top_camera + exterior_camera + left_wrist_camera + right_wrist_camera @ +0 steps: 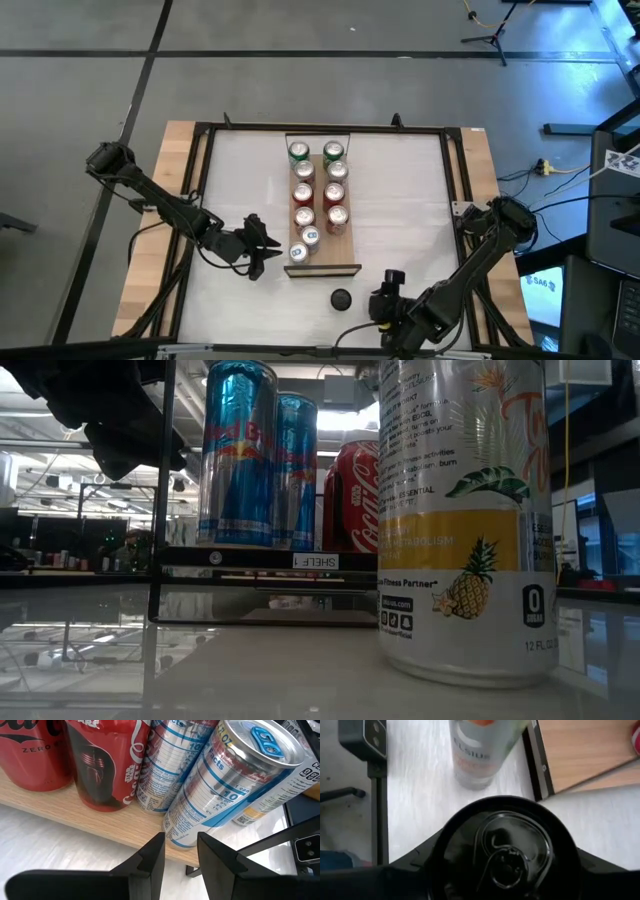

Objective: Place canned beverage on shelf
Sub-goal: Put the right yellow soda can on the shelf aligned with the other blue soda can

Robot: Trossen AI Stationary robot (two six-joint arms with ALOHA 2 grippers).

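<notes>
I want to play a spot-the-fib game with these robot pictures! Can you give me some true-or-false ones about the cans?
1. The black can is on the shelf. False: it stands on the white table, just past the shelf's end.
2. There are red cans on the shelf. True.
3. The left tool holds a can. False: it is empty, beside the shelf, close to a blue can.
4. The right tool holds a can. True.
</notes>
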